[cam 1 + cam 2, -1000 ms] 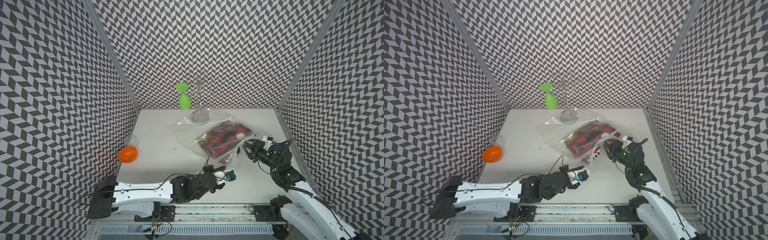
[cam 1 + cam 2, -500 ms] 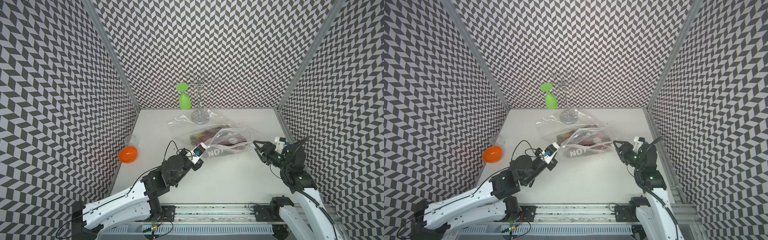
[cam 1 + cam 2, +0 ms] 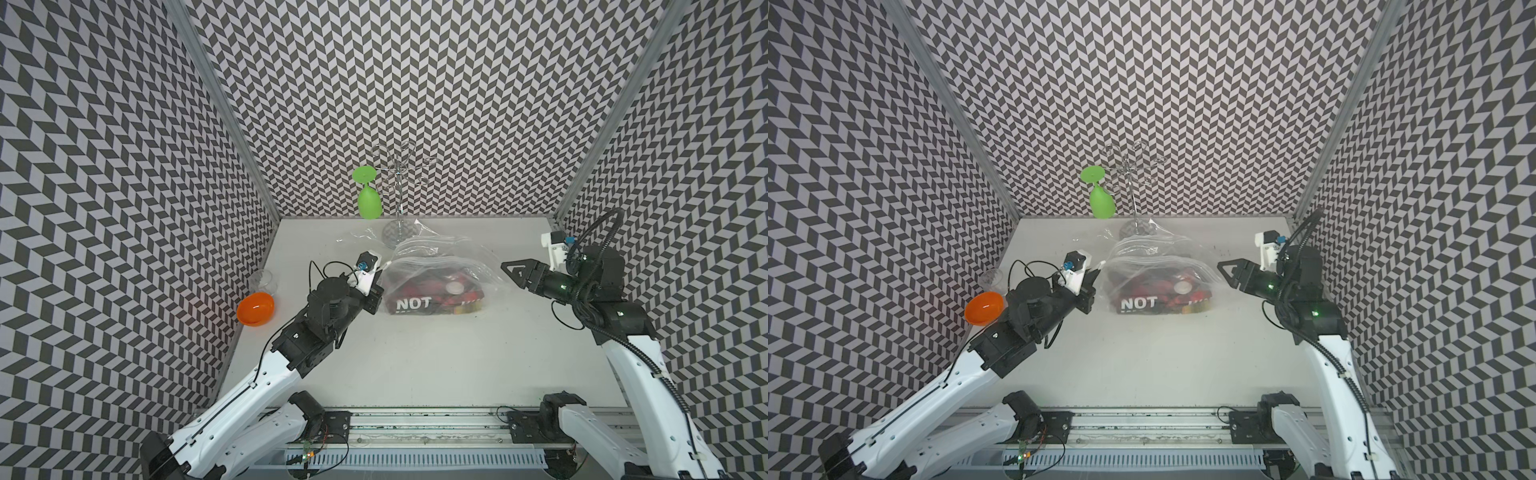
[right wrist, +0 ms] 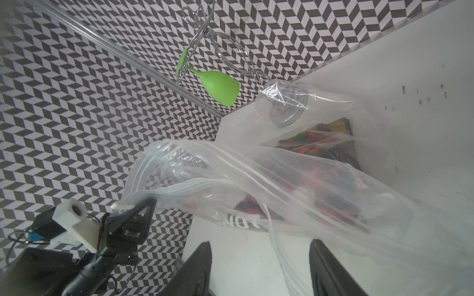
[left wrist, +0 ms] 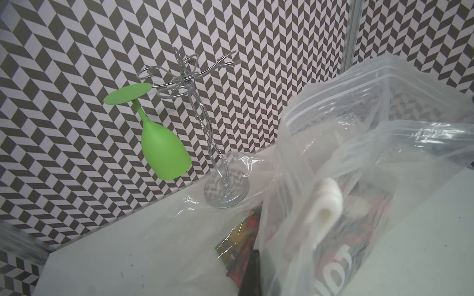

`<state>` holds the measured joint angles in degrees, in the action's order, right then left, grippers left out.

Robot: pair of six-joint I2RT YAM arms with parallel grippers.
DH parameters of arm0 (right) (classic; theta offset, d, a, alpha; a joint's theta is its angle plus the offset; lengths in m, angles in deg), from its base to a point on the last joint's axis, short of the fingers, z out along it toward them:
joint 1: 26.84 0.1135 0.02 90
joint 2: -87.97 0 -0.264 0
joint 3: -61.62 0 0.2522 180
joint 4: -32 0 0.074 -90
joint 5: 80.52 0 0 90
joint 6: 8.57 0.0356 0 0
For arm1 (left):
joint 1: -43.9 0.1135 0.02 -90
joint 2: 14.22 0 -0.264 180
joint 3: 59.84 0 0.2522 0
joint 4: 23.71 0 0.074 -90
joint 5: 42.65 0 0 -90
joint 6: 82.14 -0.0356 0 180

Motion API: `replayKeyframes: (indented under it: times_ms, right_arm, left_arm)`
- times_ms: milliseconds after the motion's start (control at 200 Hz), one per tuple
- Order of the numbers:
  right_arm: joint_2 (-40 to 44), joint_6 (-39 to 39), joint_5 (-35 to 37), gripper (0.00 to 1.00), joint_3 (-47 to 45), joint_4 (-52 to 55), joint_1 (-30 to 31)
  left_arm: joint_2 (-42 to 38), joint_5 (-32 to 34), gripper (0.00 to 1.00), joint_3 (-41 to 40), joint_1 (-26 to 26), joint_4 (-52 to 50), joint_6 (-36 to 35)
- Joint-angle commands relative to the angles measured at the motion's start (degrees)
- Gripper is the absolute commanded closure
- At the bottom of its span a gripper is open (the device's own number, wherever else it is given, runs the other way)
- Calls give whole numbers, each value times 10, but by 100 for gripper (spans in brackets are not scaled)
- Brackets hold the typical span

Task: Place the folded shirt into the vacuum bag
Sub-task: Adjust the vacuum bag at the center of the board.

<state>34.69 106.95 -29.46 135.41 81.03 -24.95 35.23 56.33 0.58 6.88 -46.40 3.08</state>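
Shirt (image 3: 428,297), black and red with white letters reading NOT, lies folded inside the bag (image 3: 436,259), which sits on the table (image 3: 415,365) towards the back, in both top views. The bag's white valve cap (image 3: 454,286) rests over the shirt. The left gripper (image 3: 379,269) is clamped on the bag's zip edge and holds that side up off the table. The right gripper (image 3: 509,268) hovers just beside the bag's opposite side with its jaws apart. In the right wrist view loose film runs between its fingers (image 4: 200,266), unpinched. Behind the bag stands a wire rack (image 3: 400,195), its base touching the film, with a green glass (image 3: 369,201) hanging upside down. An orange bowl (image 3: 255,308) and a clear cup (image 3: 264,280) sit by the left wall.
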Motion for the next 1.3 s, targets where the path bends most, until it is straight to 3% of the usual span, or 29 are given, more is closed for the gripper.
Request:
replayKeyframes:
  times_ms: [0, 235, 340, 481, 701, 881, 1042, 1297]
  right_arm:
    - [5, -75, -12, 38, 40, 2, 7]
    - [19, -186, 190, 38, 32, -3, 7]
    - [21, -256, 238, 39, 17, 4, 22]
    - [45, -411, 283, 43, -7, 14, 92]
    - [47, -582, 368, 40, -1, 87, 164]
    - [21, -624, 401, 36, -10, 150, 214]
    - [22, -631, 403, 35, -8, 151, 218]
    - [7, -638, 356, 36, -48, 47, 217]
  left_arm:
    - [4, -29, 100, 35, 31, -19, 44]
    - [12, -83, 100, 22, 104, -37, 93]
    - [21, -88, 100, 8, 122, -35, 99]
    - [29, -78, 100, -11, 151, -38, 112]
    - [23, -64, 100, -24, 176, -50, 141]
    - [32, -50, 100, -22, 183, -53, 139]
    - [40, -44, 100, -25, 186, -53, 133]
    - [34, -53, 100, -26, 186, -60, 145]
